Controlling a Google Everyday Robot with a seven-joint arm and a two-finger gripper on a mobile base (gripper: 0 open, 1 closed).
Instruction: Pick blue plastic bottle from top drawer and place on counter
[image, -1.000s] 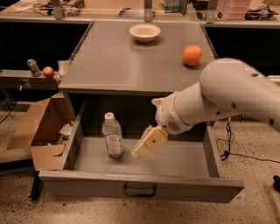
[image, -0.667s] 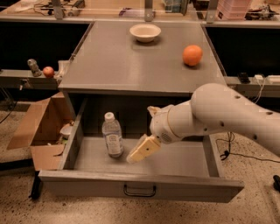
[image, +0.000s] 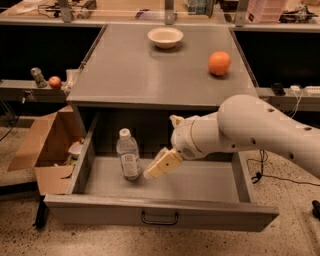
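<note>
- Since a second ago the gripper has slid left and lower inside the top drawer, approaching the blue plastic bottle; the bottle itself has not shifted.
- Now the gripper's tan tip sits just beside the bottle's lower right side, angled down and to the left. It may be touching the base, though that is hard to judge from here.
- Whether the gripper is wide or narrow, I cannot tell from this angle.
- Standing upright on the drawer floor, the bottle is in the left half, white cap on top.
- Pulled fully out, the drawer shows its dark handle at the centre of the front panel.
- On the counter above are a white bowl near the back and an orange to the right.
- An open cardboard box sits on the floor left of the drawer.
</note>
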